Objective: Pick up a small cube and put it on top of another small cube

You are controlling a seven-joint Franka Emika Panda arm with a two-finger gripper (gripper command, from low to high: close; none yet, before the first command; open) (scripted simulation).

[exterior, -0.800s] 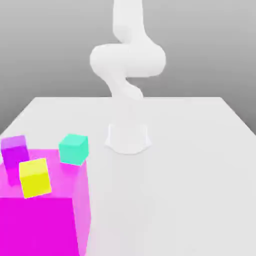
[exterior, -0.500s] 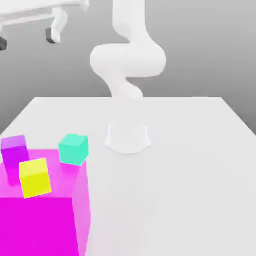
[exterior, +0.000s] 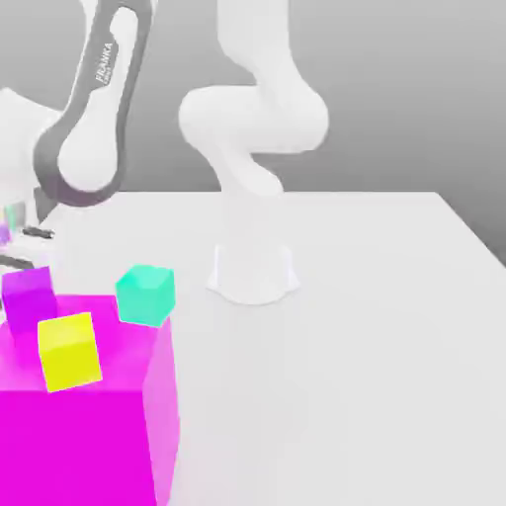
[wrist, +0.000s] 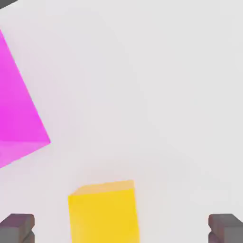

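Observation:
The small cube [exterior: 28,299], plain purple, sits at the exterior view's far left on top of the big magenta cube [exterior: 84,425]. A yellow small cube [exterior: 69,350] and a teal small cube [exterior: 146,294] are close by. My gripper [exterior: 22,247] hangs behind the purple cube at the frame's left edge, partly cut off. In the hand view my gripper [wrist: 122,228] is open, its dark fingertips [wrist: 19,228] far apart, with a yellow-orange cube [wrist: 104,211] below and between them, untouched. A corner of the magenta cube [wrist: 16,114] lies to one side.
The arm's white base [exterior: 253,272] stands in the middle of the white table [exterior: 376,326]. My forearm [exterior: 94,109] slants down over the table's left part in the exterior view.
The arm has swung down into the exterior view's left, bringing the gripper from the top corner to behind the purple cube. The cubes have not moved.

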